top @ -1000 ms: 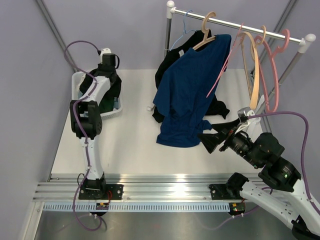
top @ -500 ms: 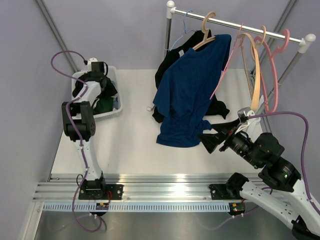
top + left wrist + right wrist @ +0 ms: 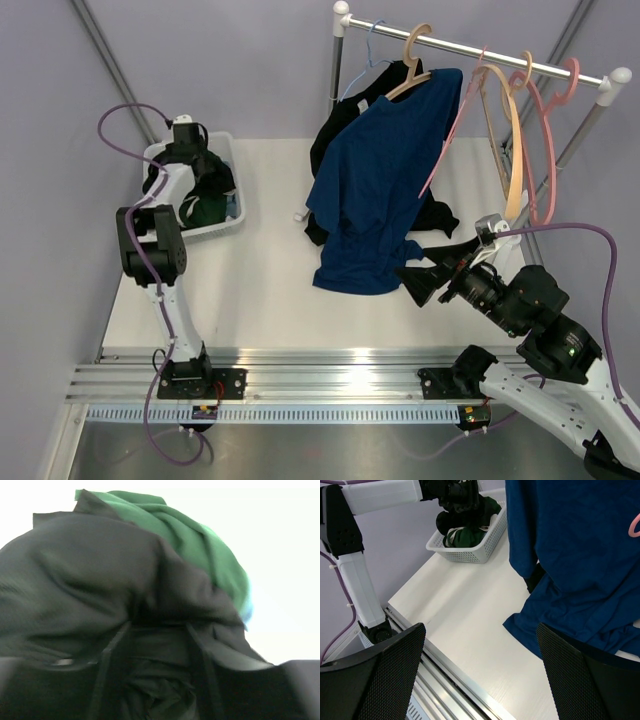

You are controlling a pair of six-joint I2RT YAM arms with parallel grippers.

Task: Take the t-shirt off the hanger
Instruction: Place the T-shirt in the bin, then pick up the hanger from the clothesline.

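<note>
Pincer, left (image 3: 157, 630): low over a white perforated plastic basket (image 3: 232, 222) at the upper left of the overhead view, pressed close against crumpled black cloth (image 3: 85, 575). Its wrist view was blurred; two dark finger shapes stood apart with black folds between them, but whether they gripped or had let go could not be told.

Pincer, right (image 3: 480, 630): fully parted and empty, lower right of centre, pointed at the hem of the blue shirt without touching it.

Dark blue cotton t-shirt (image 3: 385, 180): hung askew on a pale wooden hanger (image 3: 415, 60), upper centre, its lower edge bunched on the white worktop (image 3: 250, 290).

Black garment (image 3: 345, 125): hung just behind the blue shirt, apparently from a thin light-blue hanger (image 3: 370, 45).

White metal garment rail (image 3: 470, 48): also carried bare pink plastic hangers (image 3: 545, 120) and a bare wooden one (image 3: 510, 140), right of the shirts.

Green cloth (image 3: 200, 535): lay in the basket beneath the black.

Status, judged: bare hangers and a filled basket suggested some garments were already off and dropped. The blue t-shirt was not yet off its hanger, nor the black one behind. Remaining: grasp the blue shirt, work its shoulders off the wooden hanger, carry it to the basket.
</note>
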